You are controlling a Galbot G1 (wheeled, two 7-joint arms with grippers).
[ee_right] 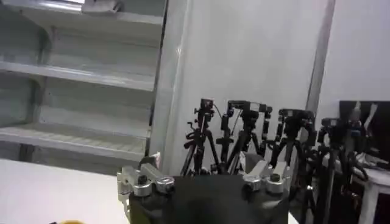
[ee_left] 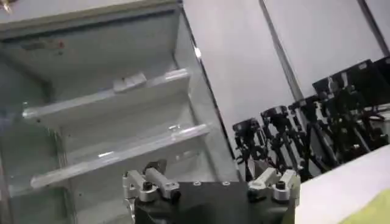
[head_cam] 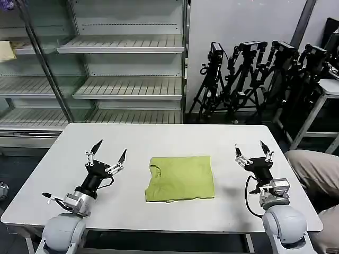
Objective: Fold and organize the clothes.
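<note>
On the white surface (head_cam: 159,211) the lime-green T-shirt (head_cam: 180,178) lay folded into a rough square at centre, neck opening toward the left arm. Left hand (head_cam: 110,152) hovered just beside that edge, fingers spread wide and empty. Right hand (head_cam: 254,151), also open though narrower, was slightly farther off.
</note>
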